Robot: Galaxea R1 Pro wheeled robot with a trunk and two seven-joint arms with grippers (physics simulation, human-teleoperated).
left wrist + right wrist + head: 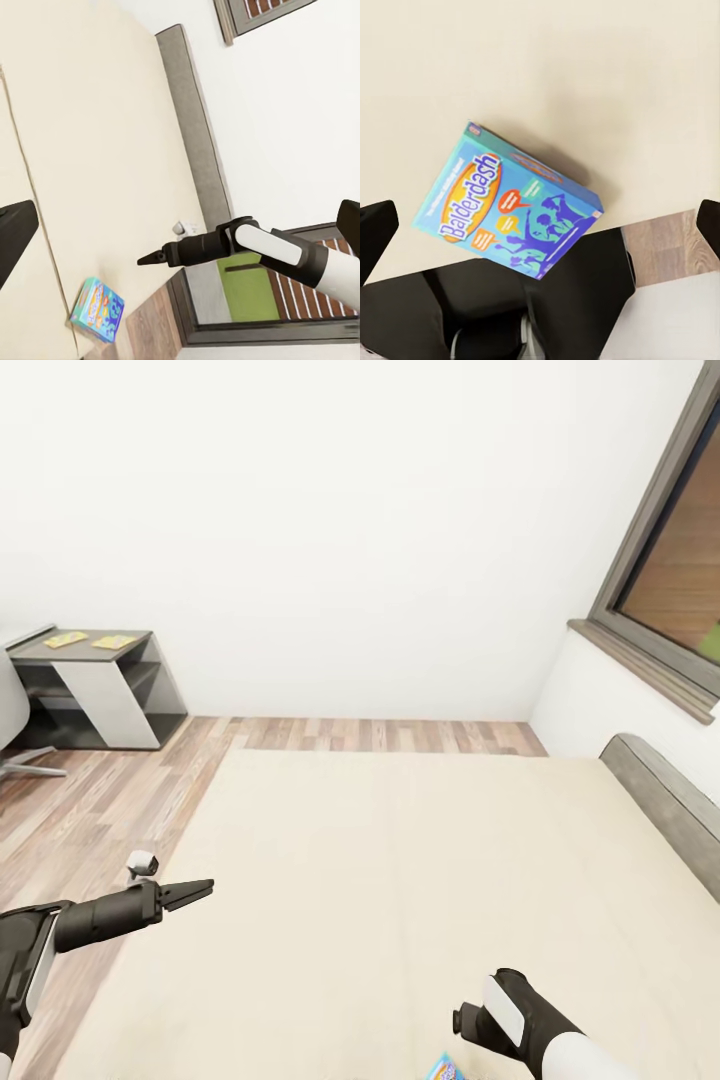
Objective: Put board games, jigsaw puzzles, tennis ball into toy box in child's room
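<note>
A blue board game (510,202) lies flat on the bed (400,880) near its edge; a corner of it (443,1068) peeks in beside my right arm. My right gripper (148,259) hovers above the box, open, with its fingers (376,232) wide apart and nothing between them. Over the bed's other edge, my left gripper (195,892) is open and empty. Two jigsaw puzzles (65,640) (113,642) lie on the table's (100,690) low dark section across the room. The toy box and tennis ball are out of view.
Wood-plank floor (90,800) runs between the bed and the table. A pale chair (10,710) stands by the table. The grey padded headboard (660,790) and a dark-framed window (670,560) are on the right. My own dark base (570,300) sits against the bed's edge.
</note>
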